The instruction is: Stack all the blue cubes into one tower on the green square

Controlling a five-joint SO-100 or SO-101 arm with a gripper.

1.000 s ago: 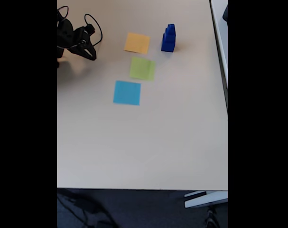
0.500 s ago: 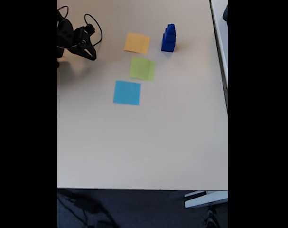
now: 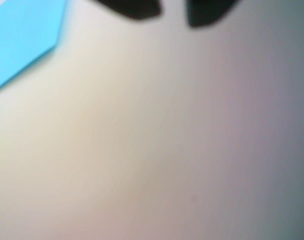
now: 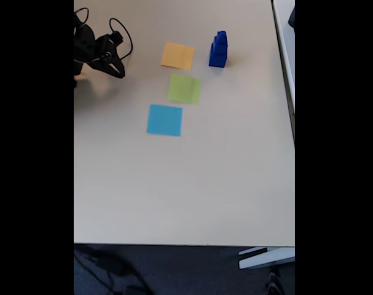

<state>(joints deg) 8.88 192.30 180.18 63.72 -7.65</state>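
In the fixed view the blue cubes (image 4: 218,50) stand stacked as a small stepped tower on the bare table, just right of the orange-yellow square (image 4: 177,56). The green square (image 4: 185,88) lies flat below and to the left of them, with nothing on it. My black gripper (image 4: 117,66) hovers at the far upper left, well away from both. In the blurred wrist view its two dark fingertips (image 3: 134,7) enter from the top edge, a narrow gap apart, with nothing between them; the gripper (image 3: 174,11) is open.
A light-blue paper square (image 4: 164,120) lies below the green one, and its corner shows in the wrist view (image 3: 21,40). The beige table (image 4: 186,184) stretches wide toward the front edge. Black cables loop beside the arm (image 4: 115,31).
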